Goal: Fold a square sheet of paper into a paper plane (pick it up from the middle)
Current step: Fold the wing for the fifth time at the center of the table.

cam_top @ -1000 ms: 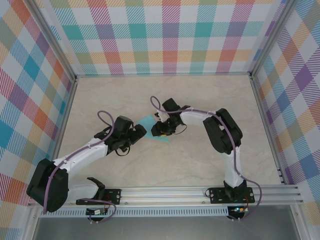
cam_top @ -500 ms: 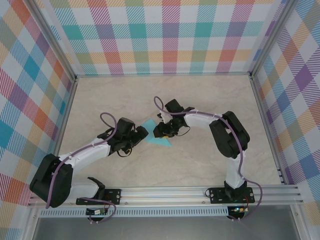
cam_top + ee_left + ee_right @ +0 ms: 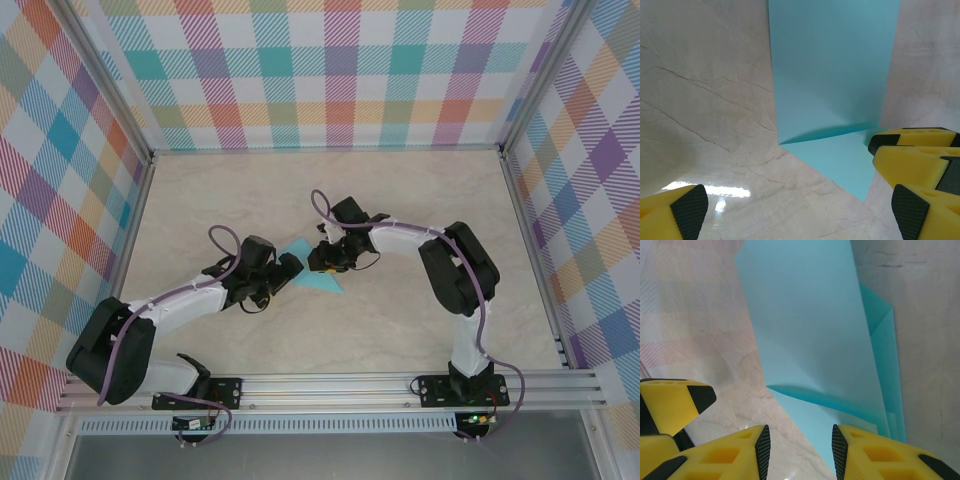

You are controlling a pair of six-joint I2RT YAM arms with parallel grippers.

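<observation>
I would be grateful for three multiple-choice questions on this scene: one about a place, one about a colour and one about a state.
1. Where does the square sheet of paper lie?
A. against the back wall
B. between the left end effector and the right end effector
C. on the front rail

2. What colour is it?
A. turquoise
B. red
C. white

3. What state is it in?
A. flat and unfolded
B. crumpled into a ball
C. creased, with one flap standing up

Answers: B, as the top view shows the end effectors flanking it; A, as it looks turquoise in all three views; C, as the left wrist view shows the flap rising.
</observation>
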